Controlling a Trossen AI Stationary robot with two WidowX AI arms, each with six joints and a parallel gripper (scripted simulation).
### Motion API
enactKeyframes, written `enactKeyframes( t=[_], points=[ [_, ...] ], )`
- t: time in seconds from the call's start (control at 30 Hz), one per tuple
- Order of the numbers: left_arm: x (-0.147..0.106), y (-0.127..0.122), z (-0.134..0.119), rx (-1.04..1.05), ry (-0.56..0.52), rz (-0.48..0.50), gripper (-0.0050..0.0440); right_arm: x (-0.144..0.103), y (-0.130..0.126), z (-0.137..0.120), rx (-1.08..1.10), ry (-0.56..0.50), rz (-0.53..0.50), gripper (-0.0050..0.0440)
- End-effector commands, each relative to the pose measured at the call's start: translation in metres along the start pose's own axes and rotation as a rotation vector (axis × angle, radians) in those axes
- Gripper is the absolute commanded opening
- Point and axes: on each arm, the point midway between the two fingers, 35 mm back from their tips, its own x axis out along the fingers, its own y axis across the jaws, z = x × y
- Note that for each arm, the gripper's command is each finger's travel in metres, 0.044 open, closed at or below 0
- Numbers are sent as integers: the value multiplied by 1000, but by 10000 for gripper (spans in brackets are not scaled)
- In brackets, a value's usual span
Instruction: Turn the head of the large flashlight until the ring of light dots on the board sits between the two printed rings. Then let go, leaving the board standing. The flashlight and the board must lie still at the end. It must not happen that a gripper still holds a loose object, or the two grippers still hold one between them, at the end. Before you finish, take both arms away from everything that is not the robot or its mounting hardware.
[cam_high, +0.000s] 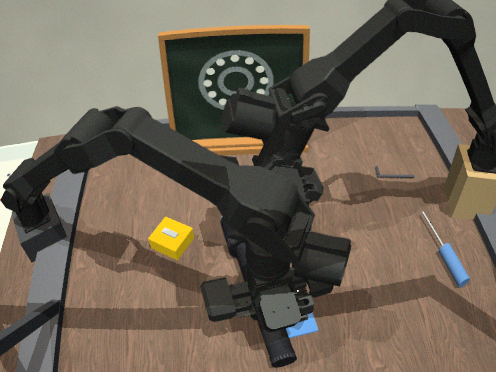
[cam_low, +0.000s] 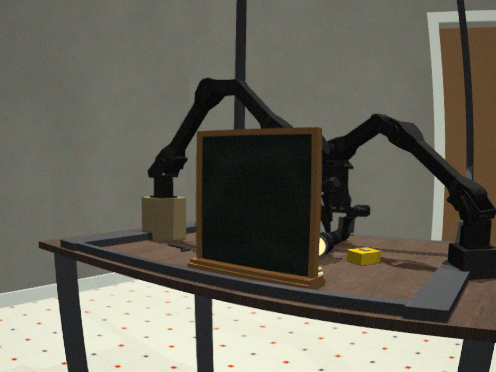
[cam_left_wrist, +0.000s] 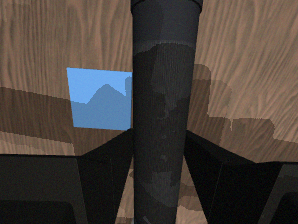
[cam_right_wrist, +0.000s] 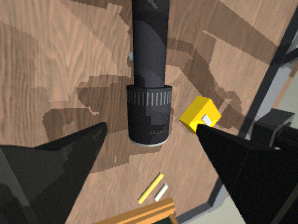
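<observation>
The large black flashlight (cam_high: 280, 350) (cam_left_wrist: 160, 100) (cam_right_wrist: 149, 45) lies on the table, and its ribbed head (cam_right_wrist: 149, 112) points at the board. The lit lens shows in the exterior view (cam_low: 324, 245). My left gripper (cam_high: 279, 320) (cam_left_wrist: 158, 134) is shut on the flashlight's body near the tail. My right gripper (cam_high: 282, 150) (cam_right_wrist: 152, 127) is open above the head, one finger on each side and not touching it. The green board (cam_high: 165, 80) (cam_low: 316, 200) stands upright at the back. A ring of pale dots (cam_high: 235, 59) lies outside the small inner printed ring (cam_high: 235, 80).
A blue tile (cam_high: 305, 327) (cam_left_wrist: 97, 97) lies beside the flashlight's tail. A yellow block (cam_high: 171, 237) (cam_low: 364, 256) (cam_right_wrist: 200, 116) sits near the head. Two chalk pieces (cam_right_wrist: 150, 187) lie before the board. A blue-handled screwdriver (cam_high: 452, 262), an Allen key (cam_high: 394, 175) and a tan block (cam_high: 470, 187) are on the right.
</observation>
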Motion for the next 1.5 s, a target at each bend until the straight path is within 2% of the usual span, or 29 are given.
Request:
enactKeyframes(
  t=[0.0,1.47],
  points=[
    [-13,3,3,1,-22,24,130,-6,-6,0,-7,1,-18,440],
    [-13,3,3,1,-22,24,130,48,-6,0,-4,2,-15,440]
  ],
)
